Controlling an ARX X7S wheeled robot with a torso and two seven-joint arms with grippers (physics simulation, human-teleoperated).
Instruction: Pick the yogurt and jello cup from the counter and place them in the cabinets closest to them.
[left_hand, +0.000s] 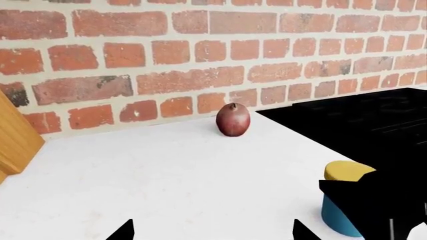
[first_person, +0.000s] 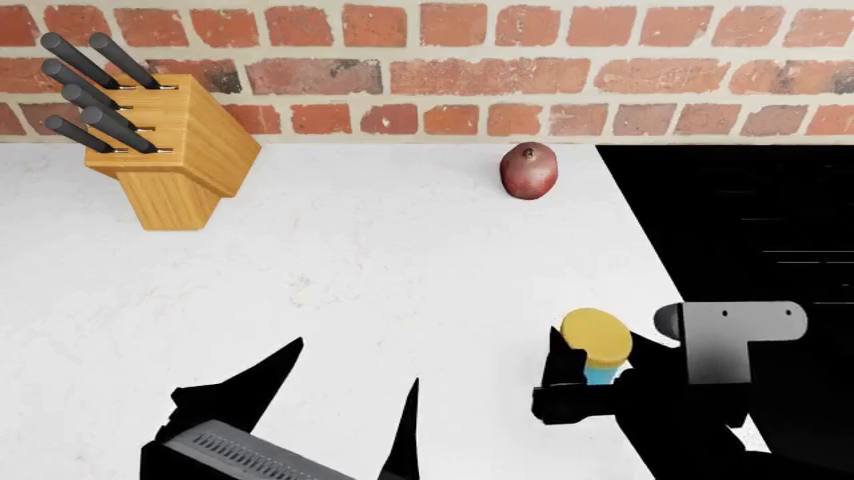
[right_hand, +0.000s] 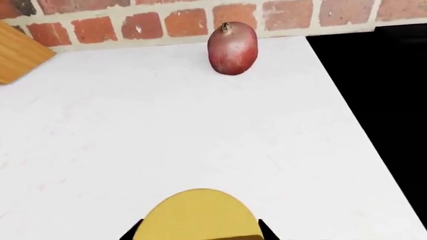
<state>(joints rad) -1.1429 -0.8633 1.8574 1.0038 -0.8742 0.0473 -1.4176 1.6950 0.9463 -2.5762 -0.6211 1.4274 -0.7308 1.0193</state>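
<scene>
Only one of the yogurt and the jello cup is in view. On the white counter (first_person: 400, 270), near the stovetop edge, stands a small blue cup with a yellow lid (first_person: 595, 338). My right gripper (first_person: 594, 350) is shut on this cup. In the right wrist view its dark fingers press both sides of the yellow lid (right_hand: 200, 215). The left wrist view shows the same cup (left_hand: 339, 217) half behind the black right gripper. Low over bare counter at the front, my left gripper (first_person: 354, 365) is open with nothing between its fingertips (left_hand: 125, 231).
A reddish-brown round vegetable (first_person: 529, 170) rests by the brick wall. A wooden knife block (first_person: 174, 150) stands at the back left. The black stovetop (first_person: 747, 220) borders the counter on the right.
</scene>
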